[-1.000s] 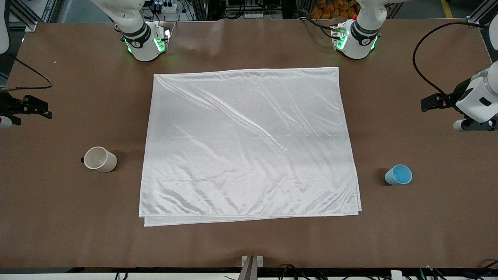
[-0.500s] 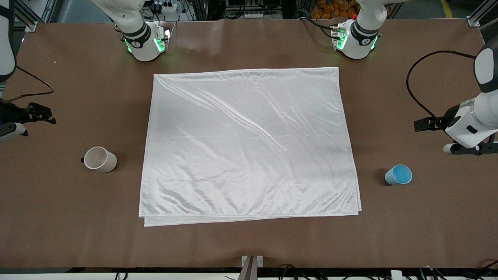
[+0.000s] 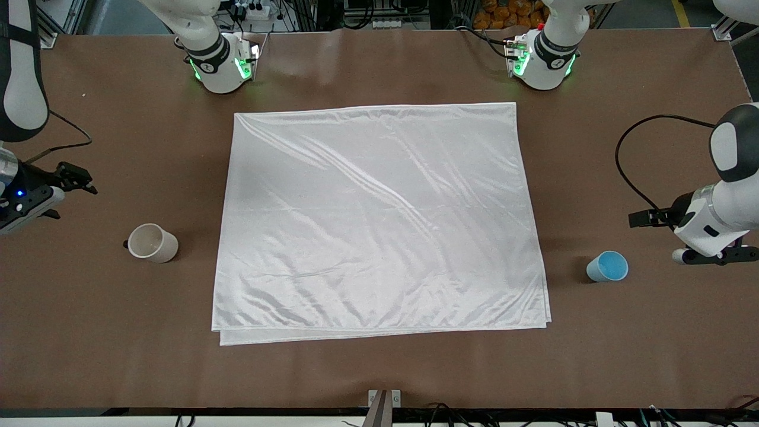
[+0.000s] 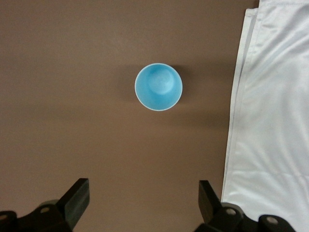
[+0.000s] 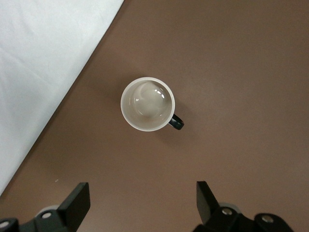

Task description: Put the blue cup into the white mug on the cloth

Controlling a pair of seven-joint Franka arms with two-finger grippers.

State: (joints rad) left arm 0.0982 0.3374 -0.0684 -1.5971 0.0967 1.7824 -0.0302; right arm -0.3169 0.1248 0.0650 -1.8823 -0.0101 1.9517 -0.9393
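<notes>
- Over the last second both arms had swung in from the table's ends and come lower toward their cups.
- The left gripper hung with its fingers spread wide and empty, over bare table just beside the blue cup, which stood upright off the cloth, toward the left arm's end.
- The right gripper was likewise spread and empty, over the table near the white mug, also off the cloth.
- Neither cup had moved; to my eye the reach was under way, with every grasp still to come.
</notes>
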